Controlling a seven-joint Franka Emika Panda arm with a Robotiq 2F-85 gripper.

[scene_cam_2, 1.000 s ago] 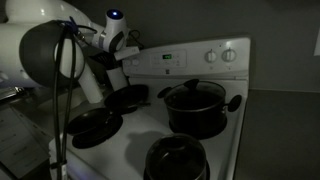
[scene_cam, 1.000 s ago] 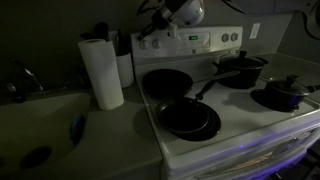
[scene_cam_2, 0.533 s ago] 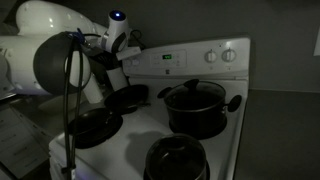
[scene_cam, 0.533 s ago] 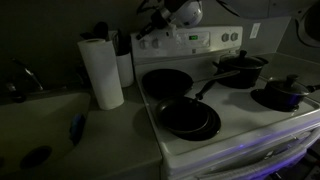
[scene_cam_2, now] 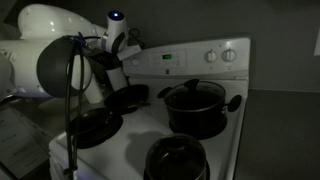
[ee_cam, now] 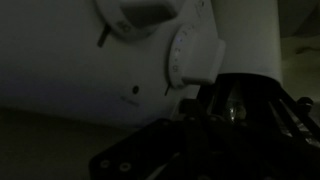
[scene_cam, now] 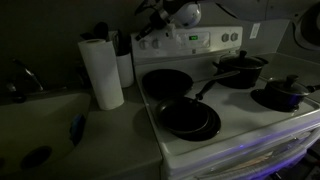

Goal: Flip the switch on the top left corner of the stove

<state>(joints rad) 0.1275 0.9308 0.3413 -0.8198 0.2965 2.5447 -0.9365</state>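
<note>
Moved: arm (scene_cam_2: 45, 62) drifts slightly at frame left.
Gripper (scene_cam_2: 128, 45): by stove (scene_cam: 235, 112) back panel, upper left; whether jaws are apart is unclear.

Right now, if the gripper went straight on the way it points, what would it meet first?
The gripper would most likely meet the stove's white back panel, beside the round knob; the wrist view shows that panel right ahead. Dim light leaves the gap unclear.

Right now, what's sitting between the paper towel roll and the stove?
A shorter pale cylinder stands between the paper towel roll and the stove, seen in an exterior view; too dim to identify.
</note>
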